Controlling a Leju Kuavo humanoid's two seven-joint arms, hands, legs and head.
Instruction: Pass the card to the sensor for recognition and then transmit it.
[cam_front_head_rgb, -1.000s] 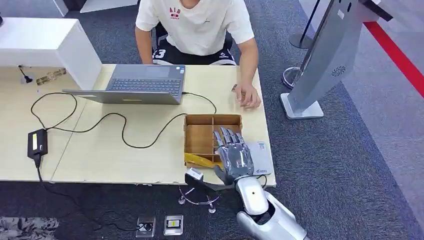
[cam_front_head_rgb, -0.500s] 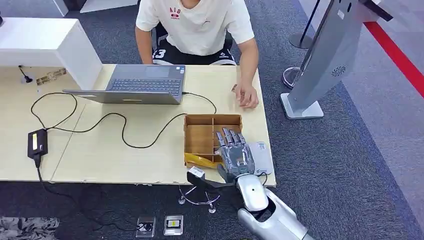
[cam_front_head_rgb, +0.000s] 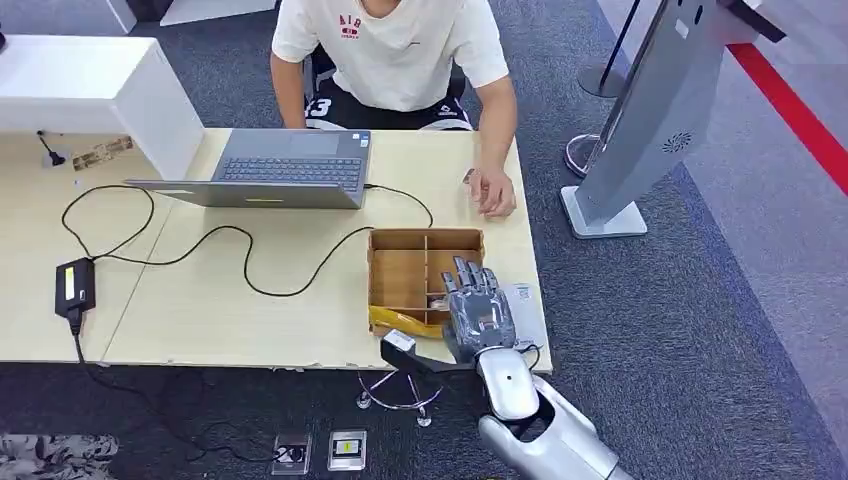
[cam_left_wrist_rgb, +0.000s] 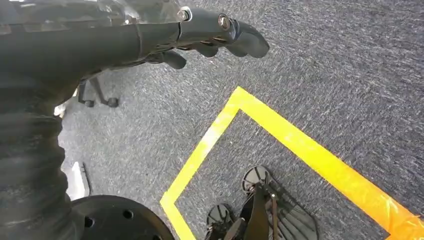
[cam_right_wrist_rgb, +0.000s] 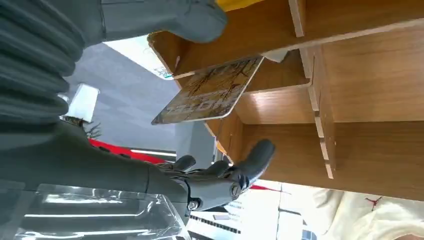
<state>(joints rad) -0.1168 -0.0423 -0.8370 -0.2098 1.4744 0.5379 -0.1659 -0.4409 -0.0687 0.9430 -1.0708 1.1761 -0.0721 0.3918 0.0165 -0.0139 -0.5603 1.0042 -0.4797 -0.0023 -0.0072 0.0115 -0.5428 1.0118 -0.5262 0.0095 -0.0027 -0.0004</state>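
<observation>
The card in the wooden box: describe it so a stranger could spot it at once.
Start at the light wooden table and go to the open, partitioned wooden box near its right end, under the robot's right hand. The card leans tilted in a compartment, between thumb and fingers. Its mottled yellow-brown printed face sets it apart from the plain wood.

Floor: dark grey carpet (cam_front_head_rgb: 700, 330), with a red strip (cam_front_head_rgb: 800, 110) at the far right and yellow tape (cam_left_wrist_rgb: 300, 145) marking a corner. Furniture: light wooden desk (cam_front_head_rgb: 220, 310); a white cabinet (cam_front_head_rgb: 90, 90) stands at its left end. A grey slanted kiosk stand (cam_front_head_rgb: 650, 110), possibly a terminal, sits beside the desk. Lighting even.
</observation>
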